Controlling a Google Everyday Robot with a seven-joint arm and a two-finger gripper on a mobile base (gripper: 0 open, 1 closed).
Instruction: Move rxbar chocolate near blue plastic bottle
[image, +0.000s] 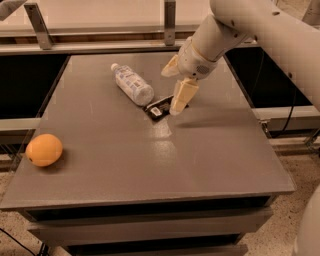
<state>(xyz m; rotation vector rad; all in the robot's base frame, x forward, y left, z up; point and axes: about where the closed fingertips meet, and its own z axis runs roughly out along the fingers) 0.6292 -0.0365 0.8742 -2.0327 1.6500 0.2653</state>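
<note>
The rxbar chocolate, a flat black wrapper with a white patch, lies on the grey table just right of the bottom end of the blue plastic bottle. The bottle lies on its side, white cap pointing to the far left. My gripper hangs over the bar's right end with its fingers spread. The lower finger covers part of the bar, and the upper finger is apart from it. The gripper holds nothing.
A round orange fruit sits near the table's left front edge. Metal rails run along the back of the table. Dark gaps lie to the left and right of the table.
</note>
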